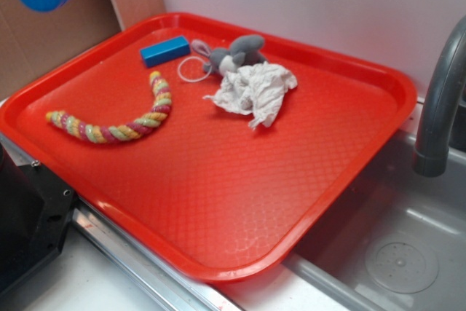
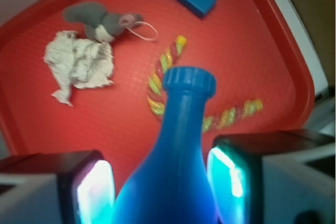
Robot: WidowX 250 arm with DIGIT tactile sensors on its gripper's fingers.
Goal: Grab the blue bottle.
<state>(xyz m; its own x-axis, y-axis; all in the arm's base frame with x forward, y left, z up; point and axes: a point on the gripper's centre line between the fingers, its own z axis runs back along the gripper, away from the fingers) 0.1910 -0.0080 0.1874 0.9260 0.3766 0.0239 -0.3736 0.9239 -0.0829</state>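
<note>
two fingers (image 2: 94, 190) clamp the smooth, narrow-necked blue bottle (image 2: 181, 145) above the textured red tray (image 1: 218, 180).

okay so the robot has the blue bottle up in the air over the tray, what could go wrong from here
1. The gripper seems to pinch the blue bottle on its smooth, tapering body, so it might slide out and drop onto the red tray.
2. A fall could land on the rope toy or blue block and bounce off unpredictably.
3. The sink sits beside the tray, so a bouncing bottle could end up there.
</note>
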